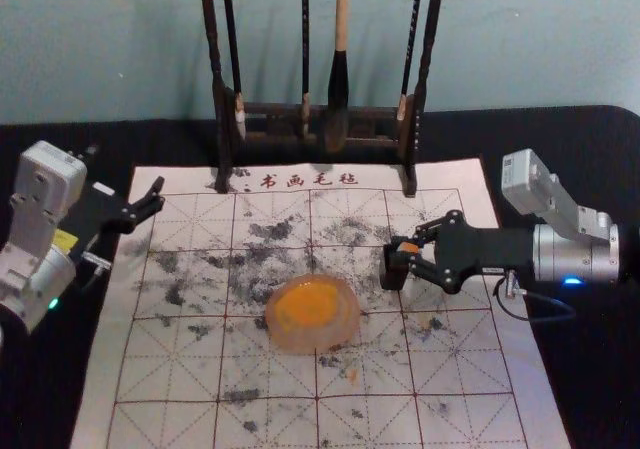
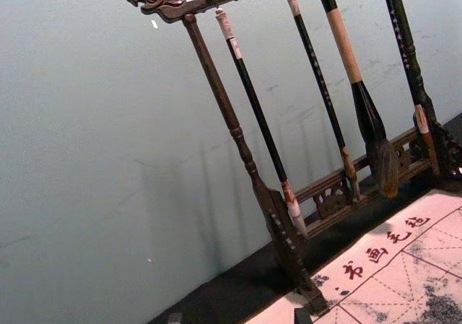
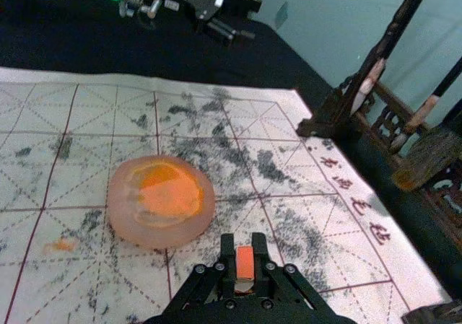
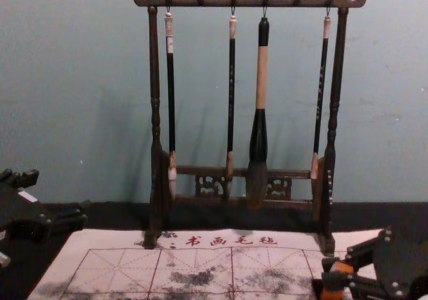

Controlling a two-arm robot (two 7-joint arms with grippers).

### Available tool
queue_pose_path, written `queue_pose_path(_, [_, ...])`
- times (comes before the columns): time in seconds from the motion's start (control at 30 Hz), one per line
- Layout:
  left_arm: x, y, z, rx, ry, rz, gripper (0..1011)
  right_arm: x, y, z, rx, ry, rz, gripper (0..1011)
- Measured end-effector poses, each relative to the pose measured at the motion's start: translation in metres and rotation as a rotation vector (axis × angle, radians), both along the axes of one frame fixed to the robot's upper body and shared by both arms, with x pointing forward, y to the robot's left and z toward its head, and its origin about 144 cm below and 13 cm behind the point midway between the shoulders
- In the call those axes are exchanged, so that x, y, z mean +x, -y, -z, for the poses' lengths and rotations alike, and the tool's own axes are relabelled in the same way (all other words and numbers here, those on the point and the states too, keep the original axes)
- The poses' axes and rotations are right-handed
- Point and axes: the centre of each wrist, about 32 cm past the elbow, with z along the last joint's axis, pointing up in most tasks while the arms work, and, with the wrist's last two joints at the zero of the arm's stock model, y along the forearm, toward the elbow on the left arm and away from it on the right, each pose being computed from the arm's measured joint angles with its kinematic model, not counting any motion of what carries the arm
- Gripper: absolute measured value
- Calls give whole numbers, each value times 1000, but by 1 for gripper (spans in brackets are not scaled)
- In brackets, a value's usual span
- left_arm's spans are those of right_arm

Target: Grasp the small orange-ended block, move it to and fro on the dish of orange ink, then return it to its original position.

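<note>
My right gripper (image 1: pixel 402 259), at the right of the mat, is shut on the small orange-ended block (image 1: pixel 408 247). In the right wrist view the block (image 3: pixel 245 262) sits between the two black fingertips of the right gripper (image 3: pixel 244 248), its orange end showing. The dish of orange ink (image 1: pixel 311 313) rests on the mat, to the left of the block and somewhat nearer the body; the two are apart. Parked over the mat's far left corner, my left gripper (image 1: pixel 125 176) is open and holds nothing; the left wrist view catches the tips of the left gripper (image 2: pixel 238 317).
A dark wooden rack (image 4: pixel 247 2) with several hanging brushes stands along the back of the mat, before the wall. The gridded white mat (image 1: pixel 180 379) bears black ink smudges and an orange spot. Black cloth (image 1: pixel 560 139) surrounds it.
</note>
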Motion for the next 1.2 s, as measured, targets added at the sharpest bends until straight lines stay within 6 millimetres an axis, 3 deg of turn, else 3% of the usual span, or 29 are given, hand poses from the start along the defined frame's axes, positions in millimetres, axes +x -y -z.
queue_pose_path(0.43, [0,0,0,0,0,0,1001,-1,1,-12,93,-3,5,134])
queue_pose_path(0.8, [0,0,0,0,0,0,1001,-1,2,-33,153,11,-28,134])
queue_pose_path(1.2, [0,0,0,0,0,0,1002,25,-24,-46,95,-24,-156,134])
